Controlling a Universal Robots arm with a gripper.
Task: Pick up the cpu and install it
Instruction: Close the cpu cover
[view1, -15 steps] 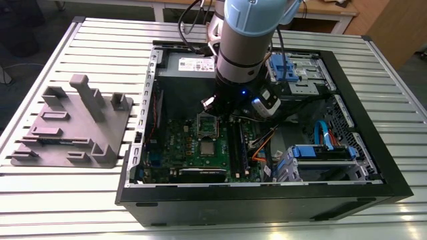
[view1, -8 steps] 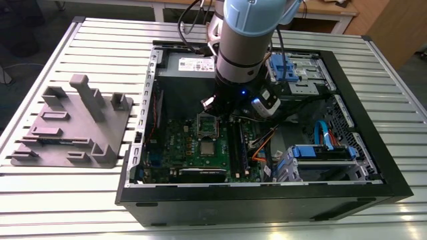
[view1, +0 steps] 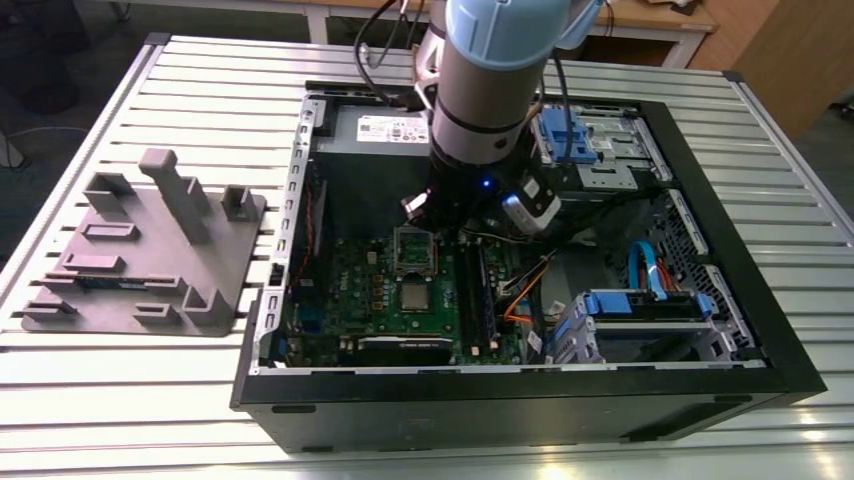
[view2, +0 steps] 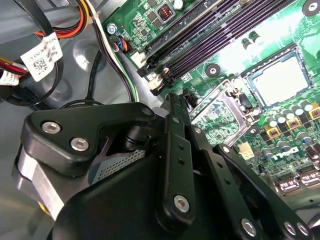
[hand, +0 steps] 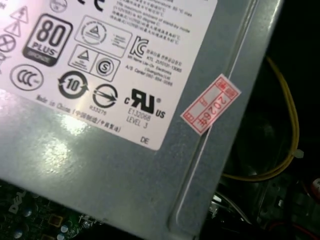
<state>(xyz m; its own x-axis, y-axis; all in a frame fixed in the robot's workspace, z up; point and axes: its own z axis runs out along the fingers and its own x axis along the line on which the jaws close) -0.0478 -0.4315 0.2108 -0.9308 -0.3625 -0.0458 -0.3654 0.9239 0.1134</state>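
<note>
One arm: a Universal Robots arm (view1: 487, 80) stands nearly upright over the open computer case (view1: 747, 330), its wrist low above the motherboard (view1: 367, 280)
Gripper: the gripper (view2: 172, 102) hangs just above the board, at twelve o'clock of the socket (view2: 272, 61) in the exterior view; it is fully shut, and nothing is seen in its hold
Cpu: the cpu (view1: 415, 296) lies flat in the socket, at six o'clock of the gripper in the exterior view and apart from it; in the second wrist view it shows pale inside its dark frame
Load plate: the hinged load plate (view1: 415, 248) is open, between gripper and cpu
Step in hand: by the look of it the chip already sits in place, with the plate not yet closed over it, so the installing seems near its end
Next move calls for: small, careful travel, clear of the memory slots (view1: 474, 295) at three o'clock of the socket and of the loose cables (view1: 534, 285) beyond
Behind the wrist: the power supply (hand: 100, 165) sits at twelve o'clock of the board
</note>
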